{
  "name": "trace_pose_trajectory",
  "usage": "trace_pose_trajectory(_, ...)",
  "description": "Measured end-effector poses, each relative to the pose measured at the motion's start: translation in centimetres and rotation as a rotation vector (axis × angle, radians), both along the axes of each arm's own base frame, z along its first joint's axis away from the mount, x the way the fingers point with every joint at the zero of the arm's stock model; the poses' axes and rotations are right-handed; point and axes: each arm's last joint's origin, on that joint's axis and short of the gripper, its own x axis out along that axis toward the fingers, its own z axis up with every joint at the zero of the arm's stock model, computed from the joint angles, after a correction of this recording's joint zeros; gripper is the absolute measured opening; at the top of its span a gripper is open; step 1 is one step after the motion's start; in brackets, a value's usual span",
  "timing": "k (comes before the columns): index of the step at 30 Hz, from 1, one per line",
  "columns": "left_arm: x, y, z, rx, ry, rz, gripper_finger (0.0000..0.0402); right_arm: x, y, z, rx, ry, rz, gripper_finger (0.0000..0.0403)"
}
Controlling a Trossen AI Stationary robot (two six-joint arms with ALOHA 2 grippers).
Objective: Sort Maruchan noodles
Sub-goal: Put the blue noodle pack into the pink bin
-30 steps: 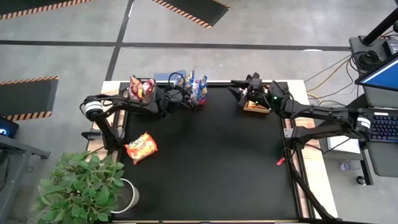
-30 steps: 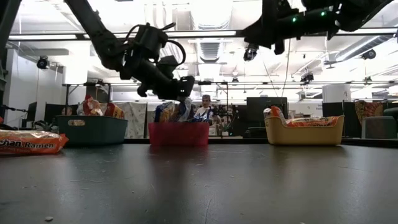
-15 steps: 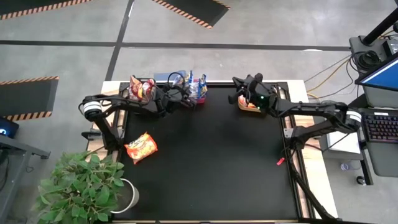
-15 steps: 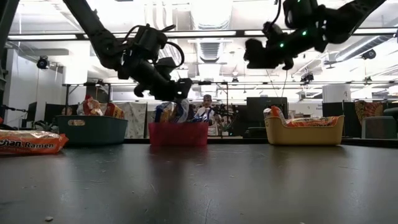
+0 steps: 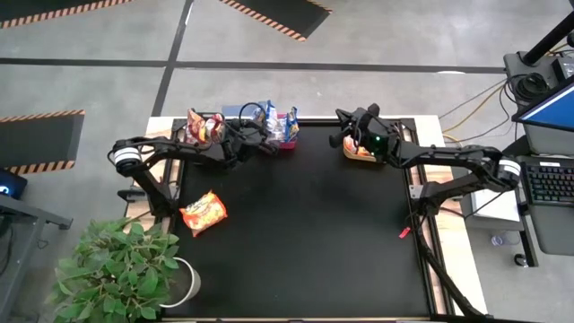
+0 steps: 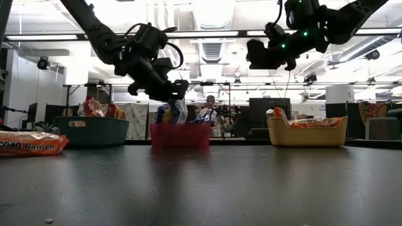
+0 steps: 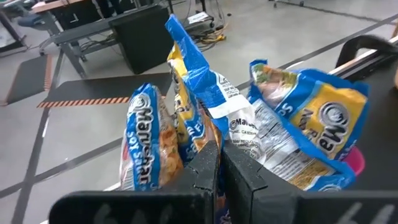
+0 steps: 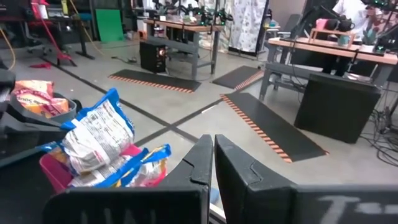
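Left gripper (image 5: 263, 144) clamped on a blue-and-yellow noodle packet (image 7: 205, 109) over the red bin (image 6: 180, 135); right gripper (image 5: 339, 136) closed on nothing.

The left gripper pinches the packet's edge above the red bin at the worktop's (image 5: 305, 233) far edge, where more blue-and-yellow packets (image 7: 308, 140) stand upright; the right gripper hangs in the air beside the yellow bin (image 6: 307, 134), fingers pressed together and empty; that bin holds orange packets (image 6: 313, 123); the dark grey bin (image 6: 92, 130) at the far left corner holds red-orange packets (image 5: 204, 127); one orange packet (image 5: 204, 213) lies flat on the worktop near its left edge, well apart from the bins; a potted plant (image 5: 117, 265) stands at the near left corner.
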Motion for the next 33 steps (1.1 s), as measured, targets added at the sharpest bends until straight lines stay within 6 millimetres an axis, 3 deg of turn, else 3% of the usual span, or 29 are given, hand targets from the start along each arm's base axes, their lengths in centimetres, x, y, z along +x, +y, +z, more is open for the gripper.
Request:
trace_pose_trajectory(14, -0.3, 0.5, -1.0, -0.050, -0.007, 0.070, 0.0000, 0.0, 0.2, 0.1, 0.000, -0.001, 0.016, 0.0009)
trace_pose_trajectory(21, -0.4, 0.4, -0.8, -0.047, -0.007, 0.066, 0.0000, 0.3, 0.6, 0.5, 0.058, -0.078, 0.196, 0.0009)
trace_pose_trajectory(28, -0.5, 0.4, -0.4, -0.015, 0.049, 0.038, 0.0000, 2.1, 0.3, 1.3, 0.205, -0.201, 0.360, 0.0009)
trace_pose_trajectory(33, -0.7, 0.4, 0.2, 0.016, 0.092, 0.018, 0.0000, 4.9, -1.0, 1.2, 0.292, -0.198, 0.366, 0.0009)
